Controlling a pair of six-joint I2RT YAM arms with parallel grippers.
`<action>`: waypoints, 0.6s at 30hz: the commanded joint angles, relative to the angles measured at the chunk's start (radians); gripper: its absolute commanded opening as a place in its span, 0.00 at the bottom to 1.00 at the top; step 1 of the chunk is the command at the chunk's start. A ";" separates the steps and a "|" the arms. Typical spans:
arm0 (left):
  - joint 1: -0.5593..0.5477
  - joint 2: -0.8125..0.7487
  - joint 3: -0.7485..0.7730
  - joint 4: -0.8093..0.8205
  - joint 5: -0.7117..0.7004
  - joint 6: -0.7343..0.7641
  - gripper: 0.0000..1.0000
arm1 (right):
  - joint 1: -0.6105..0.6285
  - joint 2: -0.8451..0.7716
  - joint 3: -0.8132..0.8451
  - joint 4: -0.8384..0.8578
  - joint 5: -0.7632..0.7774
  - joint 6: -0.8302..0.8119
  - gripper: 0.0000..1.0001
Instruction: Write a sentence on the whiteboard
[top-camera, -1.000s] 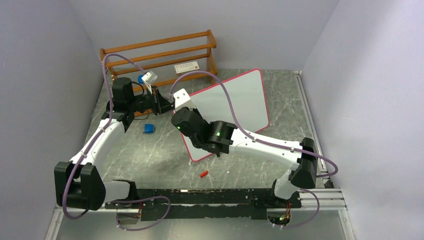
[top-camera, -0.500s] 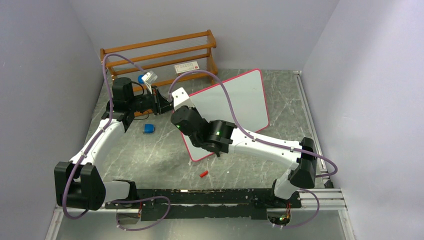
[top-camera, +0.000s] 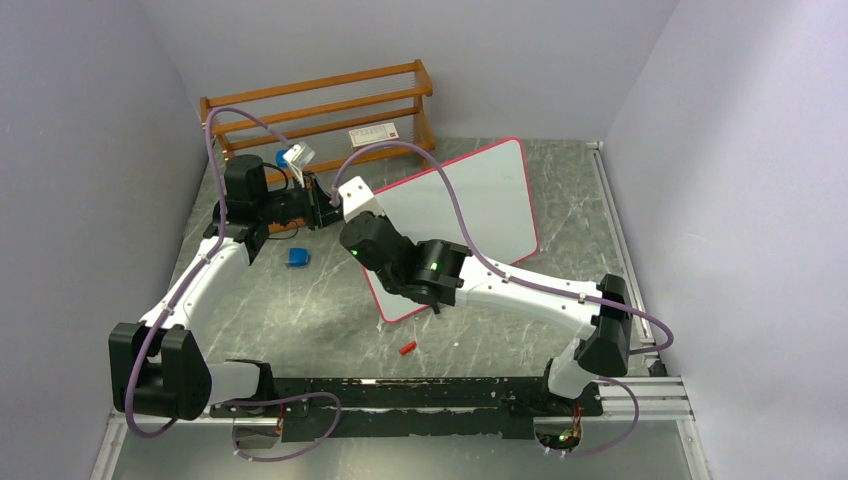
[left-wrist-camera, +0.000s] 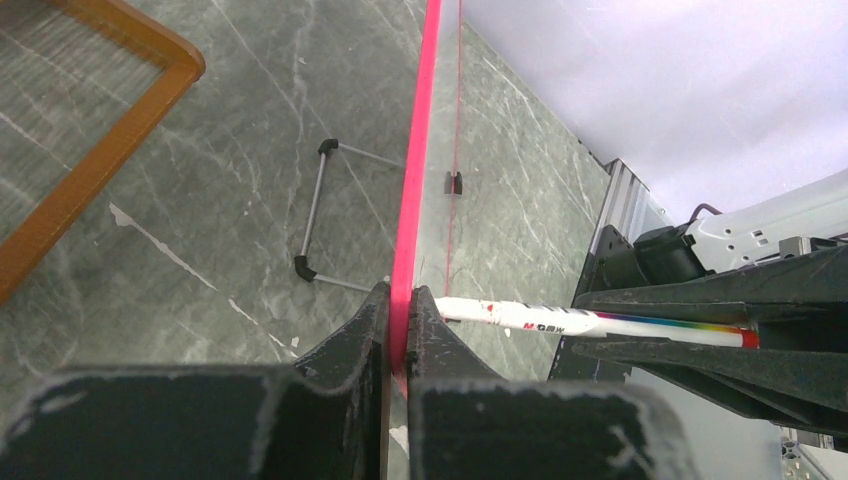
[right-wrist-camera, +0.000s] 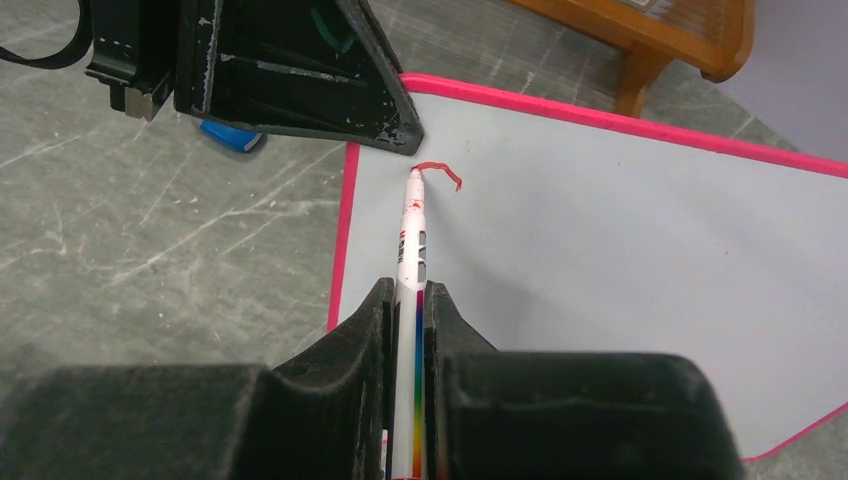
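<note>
Since a second ago the right gripper (right-wrist-camera: 405, 293) has edged slightly left in the overhead view. It is closed on a white marker (right-wrist-camera: 410, 235) whose red tip touches the whiteboard (right-wrist-camera: 620, 230) near its upper left corner, where the sentence (right-wrist-camera: 441, 170) is only a short hooked red stroke. The left gripper (left-wrist-camera: 398, 300) is clamped on the board's pink rim beside it. The whiteboard is propped on the desk (top-camera: 300, 300), near a wooden rack (top-camera: 320, 100).

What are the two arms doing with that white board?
Left pincer shut on the whiteboard rim. Right pincer shut on the marker, tip at the board. One short red stroke written. Small red piece lies off the board.
</note>
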 joint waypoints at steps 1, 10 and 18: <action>-0.018 0.009 -0.016 -0.011 0.020 0.029 0.05 | -0.005 0.027 0.021 -0.032 -0.032 0.013 0.00; -0.018 0.008 -0.014 -0.016 0.015 0.033 0.05 | -0.004 0.033 0.019 -0.087 -0.047 0.027 0.00; -0.018 0.009 -0.015 -0.016 0.014 0.033 0.05 | -0.002 0.021 0.000 -0.126 -0.019 0.040 0.00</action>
